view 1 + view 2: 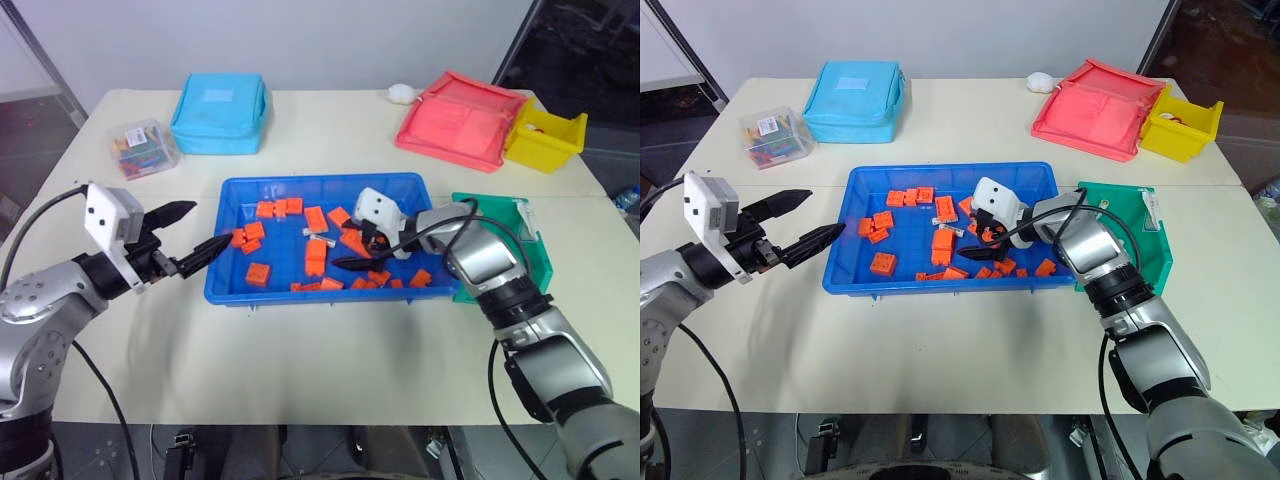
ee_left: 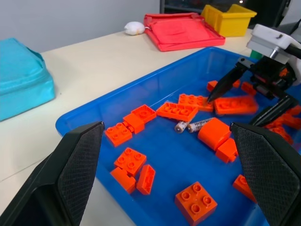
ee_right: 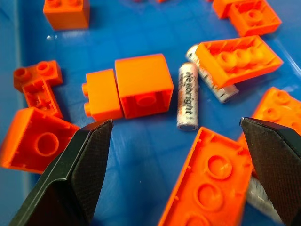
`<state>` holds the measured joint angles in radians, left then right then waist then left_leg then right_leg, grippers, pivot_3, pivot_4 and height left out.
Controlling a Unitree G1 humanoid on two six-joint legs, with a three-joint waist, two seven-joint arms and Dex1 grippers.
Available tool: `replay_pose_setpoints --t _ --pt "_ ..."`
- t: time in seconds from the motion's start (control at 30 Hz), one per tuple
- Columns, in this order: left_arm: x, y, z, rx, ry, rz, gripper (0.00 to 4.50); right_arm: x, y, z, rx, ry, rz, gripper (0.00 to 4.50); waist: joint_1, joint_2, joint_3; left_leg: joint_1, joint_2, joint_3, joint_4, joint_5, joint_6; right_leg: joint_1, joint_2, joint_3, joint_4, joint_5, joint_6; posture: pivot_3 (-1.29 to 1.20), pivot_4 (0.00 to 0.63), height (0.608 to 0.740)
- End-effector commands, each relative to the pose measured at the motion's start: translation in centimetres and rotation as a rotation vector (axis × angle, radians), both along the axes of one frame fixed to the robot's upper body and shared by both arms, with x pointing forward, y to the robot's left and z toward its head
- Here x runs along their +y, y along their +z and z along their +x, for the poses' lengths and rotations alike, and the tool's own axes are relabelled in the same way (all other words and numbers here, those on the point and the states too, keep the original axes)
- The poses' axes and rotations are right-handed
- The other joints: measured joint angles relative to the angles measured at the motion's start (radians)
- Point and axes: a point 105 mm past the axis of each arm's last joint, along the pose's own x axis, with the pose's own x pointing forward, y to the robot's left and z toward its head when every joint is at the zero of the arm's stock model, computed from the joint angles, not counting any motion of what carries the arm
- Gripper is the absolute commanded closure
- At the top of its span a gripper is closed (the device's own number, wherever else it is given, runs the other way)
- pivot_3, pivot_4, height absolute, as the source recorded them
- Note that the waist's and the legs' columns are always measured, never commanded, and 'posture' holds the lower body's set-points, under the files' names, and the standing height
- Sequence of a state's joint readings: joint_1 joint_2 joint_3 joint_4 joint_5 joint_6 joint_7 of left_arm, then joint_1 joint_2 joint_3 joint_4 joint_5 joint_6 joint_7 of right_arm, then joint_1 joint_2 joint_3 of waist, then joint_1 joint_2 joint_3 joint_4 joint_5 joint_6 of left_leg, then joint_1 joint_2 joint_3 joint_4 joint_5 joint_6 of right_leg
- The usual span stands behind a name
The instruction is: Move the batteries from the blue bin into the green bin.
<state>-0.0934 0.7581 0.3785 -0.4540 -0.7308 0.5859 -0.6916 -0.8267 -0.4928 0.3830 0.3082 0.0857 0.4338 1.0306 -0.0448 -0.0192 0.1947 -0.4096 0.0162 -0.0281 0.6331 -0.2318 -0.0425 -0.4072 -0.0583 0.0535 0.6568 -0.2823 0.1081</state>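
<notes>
The right gripper (image 3: 176,155) is spread wide and holds nothing, above the batteries (image 3: 188,96) that lie among orange bricks (image 3: 142,85) in the blue bin (image 1: 225,285). The left gripper (image 1: 205,232) is also spread, empty, at the bin's left rim. The green bin (image 1: 540,262) stands touching the blue bin's right side.
</notes>
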Motion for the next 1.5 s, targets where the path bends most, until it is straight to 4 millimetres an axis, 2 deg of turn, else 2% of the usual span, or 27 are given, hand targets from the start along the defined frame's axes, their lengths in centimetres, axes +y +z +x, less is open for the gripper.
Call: replay_pose_setpoints --t 0.03,0.33,0.37,0.43,0.67,0.87,1.0,1.1,1.3,1.5 --pt "-0.2 1.2 -0.4 -0.056 -0.002 0.0 0.0 0.9 1.6 0.7 -0.057 0.038 -0.001 0.05 0.001 0.0 0.0 0.0 0.0 0.0 0.0 0.0 0.0 0.0 0.0 0.0 0.0 0.0 0.0 0.0 0.15 0.74" --pt "-0.3 1.1 -0.6 -0.063 0.011 -0.009 0.0 1.6 0.6 0.7 0.038 0.077 -0.045 0.05 0.001 0.0 0.0 0.0 0.0 0.0 0.0 0.0 0.0 0.0 0.0 0.0 0.0 0.0 0.0 0.0 0.15 0.74" --pt "-0.4 1.1 -0.6 -0.064 0.014 -0.01 0.0 1.6 0.5 0.7 0.052 0.073 -0.043 0.28 0.001 0.0 0.0 0.0 0.0 0.0 0.0 0.0 0.0 0.0 -0.001 0.0 0.0 0.0 0.0 0.0 0.15 0.74" --pt "-0.4 1.1 -0.6 -0.066 0.02 -0.011 0.0 1.6 0.4 0.7 0.071 0.067 -0.037 0.84 0.001 0.0 0.0 0.0 0.0 0.0 0.0 0.0 0.0 0.0 0.0 0.0 0.0 0.0 0.0 0.0 0.15 0.74" --pt "-0.3 1.1 -0.6 -0.071 0.034 -0.014 0.0 2.4 -0.1 0.5 0.105 0.071 -0.028 4.48 0.001 0.0 0.0 0.0 0.0 0.0 0.0 0.0 0.0 0.0 0.0 0.0 0.0 0.0 0.0 0.0 0.15 0.74" --pt "-0.2 1.2 -0.6 -0.082 0.043 -0.016 0.0 2.8 -0.2 0.5 0.096 0.077 -0.02 4.48 0.001 0.0 0.0 0.0 0.0 0.0 0.0 0.0 0.0 0.0 0.0 0.0 0.0 0.0 0.0 0.0 0.15 0.74" --pt "-0.1 1.2 -0.6 -0.084 0.047 -0.015 0.0 2.9 0.8 0.4 0.083 0.086 0.007 4.48 0.001 0.0 0.0 0.0 0.0 0.0 0.0 0.0 0.0 0.0 0.0 0.0 0.0 0.0 0.0 0.0 0.15 0.74" --pt "-0.1 1.1 -0.7 -0.081 0.047 -0.015 0.0 3.0 1.7 -0.3 0.073 0.118 0.016 3.68 0.001 0.0 0.0 0.0 0.0 0.0 0.0 0.0 0.0 0.0 0.0 0.0 0.0 0.0 0.0 0.0 0.15 0.74" --pt "-0.2 1.1 -0.4 -0.079 0.041 -0.017 0.0 3.3 2.7 -0.5 0.054 0.107 0.026 0.69 0.001 0.0 0.0 0.0 0.0 0.0 -0.001 0.0 0.0 0.0 0.0 0.0 0.0 0.0 0.0 0.0 0.15 0.74" --pt "-0.2 1.1 -0.2 -0.083 0.038 -0.017 0.0 2.4 1.5 0.6 0.056 0.049 -0.01 0.69 0.001 0.0 0.0 0.0 0.0 0.0 0.0 0.0 0.0 0.0 0.0 0.0 0.0 0.0 0.0 0.0 0.15 0.74"
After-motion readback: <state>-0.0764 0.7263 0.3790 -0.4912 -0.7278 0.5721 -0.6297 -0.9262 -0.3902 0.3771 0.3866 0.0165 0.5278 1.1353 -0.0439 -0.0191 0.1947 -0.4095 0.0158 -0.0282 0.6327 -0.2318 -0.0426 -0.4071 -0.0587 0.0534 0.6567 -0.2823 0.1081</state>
